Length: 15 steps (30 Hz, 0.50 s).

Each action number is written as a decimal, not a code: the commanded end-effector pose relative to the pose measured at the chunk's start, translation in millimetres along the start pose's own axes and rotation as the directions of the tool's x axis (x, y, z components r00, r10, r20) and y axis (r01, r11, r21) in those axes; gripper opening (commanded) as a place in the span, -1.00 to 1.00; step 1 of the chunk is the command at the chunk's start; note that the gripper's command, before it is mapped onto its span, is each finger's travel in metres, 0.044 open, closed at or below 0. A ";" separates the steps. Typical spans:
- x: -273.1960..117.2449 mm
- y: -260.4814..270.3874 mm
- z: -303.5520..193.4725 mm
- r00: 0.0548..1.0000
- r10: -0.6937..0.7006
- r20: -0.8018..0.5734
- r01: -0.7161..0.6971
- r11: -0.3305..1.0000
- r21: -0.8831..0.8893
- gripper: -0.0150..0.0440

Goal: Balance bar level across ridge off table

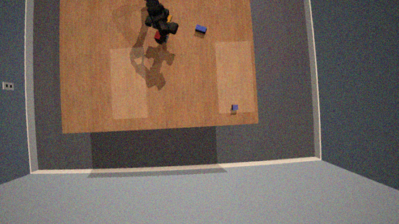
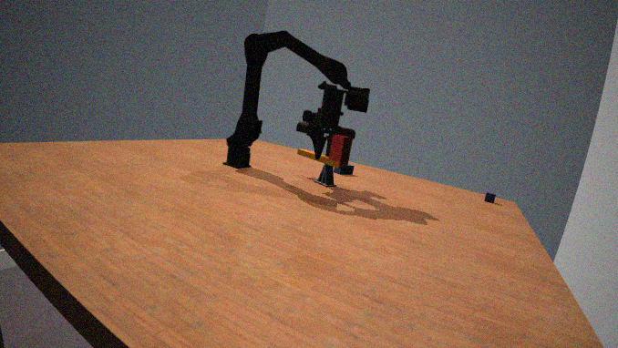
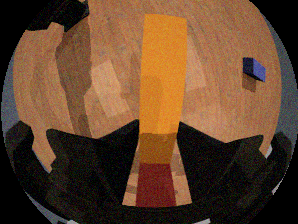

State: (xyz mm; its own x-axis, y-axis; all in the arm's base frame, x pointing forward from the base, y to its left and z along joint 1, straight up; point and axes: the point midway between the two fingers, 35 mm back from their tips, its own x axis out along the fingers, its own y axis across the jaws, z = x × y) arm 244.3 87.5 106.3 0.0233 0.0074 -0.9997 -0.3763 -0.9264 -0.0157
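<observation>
The orange bar (image 1: 169, 18) (image 2: 306, 153) (image 3: 162, 75) lies across the top of the dark ridge stand (image 2: 323, 178), clear of the table. A red block (image 1: 158, 35) (image 2: 337, 150) (image 3: 156, 185) stands on one end of the bar. In the exterior view the bar slants across the picture; whether it is exactly level I cannot tell. My gripper (image 2: 323, 156) (image 3: 157, 124) points down astride the bar, beside the red block. Its fingers are slightly open, one close along each side of the bar, with hardly any gap. The contact between bar and ridge is partly hidden by the fingers.
A blue block (image 1: 201, 29) (image 2: 345, 169) (image 3: 254, 69) lies on the table (image 1: 181, 91) (image 2: 228, 255) beyond the stand. A small blue cube (image 1: 234, 107) (image 2: 489, 198) lies near the table's far corner. The arm reaches over the bar from its base.
</observation>
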 end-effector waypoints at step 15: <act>0.0 0.0 0.0 1.000 0.000 0.000 0.000 1.000 0.000 0.14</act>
State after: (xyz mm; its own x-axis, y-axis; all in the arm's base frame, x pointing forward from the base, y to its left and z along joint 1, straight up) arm 244.3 87.4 106.3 0.0233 0.0074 -0.9997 -0.3763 -0.9264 -0.0156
